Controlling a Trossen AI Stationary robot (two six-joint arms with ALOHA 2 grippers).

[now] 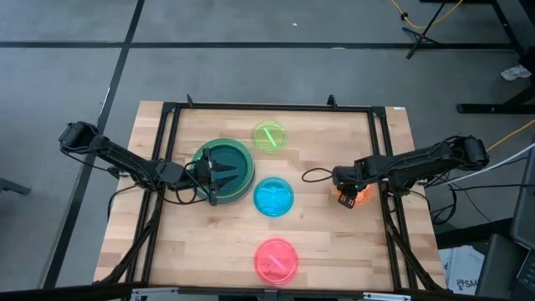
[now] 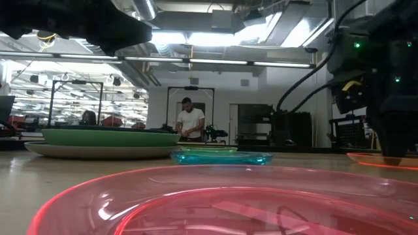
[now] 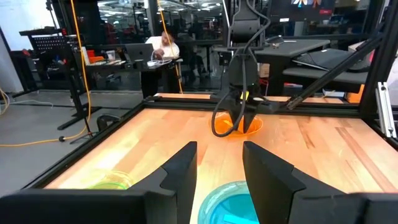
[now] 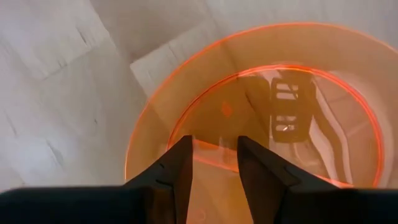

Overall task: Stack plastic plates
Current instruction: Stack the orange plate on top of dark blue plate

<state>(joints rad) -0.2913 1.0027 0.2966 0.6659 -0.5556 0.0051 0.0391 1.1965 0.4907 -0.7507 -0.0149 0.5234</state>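
Observation:
A stack of larger plates point(image 1: 238, 167) lies left of centre, dark teal on top of light green; the low view shows a pale grey plate point(image 2: 98, 151) at its bottom. The brown plate does not show. The small lime point(image 1: 269, 135), blue point(image 1: 273, 197) and pink point(image 1: 276, 259) plates lie apart on the table. My left gripper point(image 1: 219, 176) hangs open above the stack, pointing toward the table's right, and is empty point(image 3: 219, 163). My right gripper point(image 4: 214, 163) points down, open, over the orange plate point(image 4: 261, 93) at the right. My right gripper's fingers point(image 4: 177, 168) come down from above inside the orange plate's rim point(image 4: 140, 134). The plate lies flat on the table. I cannot tell whether the fingers touch it.
A black frame point(image 1: 267, 107) runs round the wooden table top. A cable point(image 1: 316, 174) loops beside the right gripper. Bare wood lies between the blue and orange plates. A person point(image 2: 191, 121) stands in the room far behind the table.

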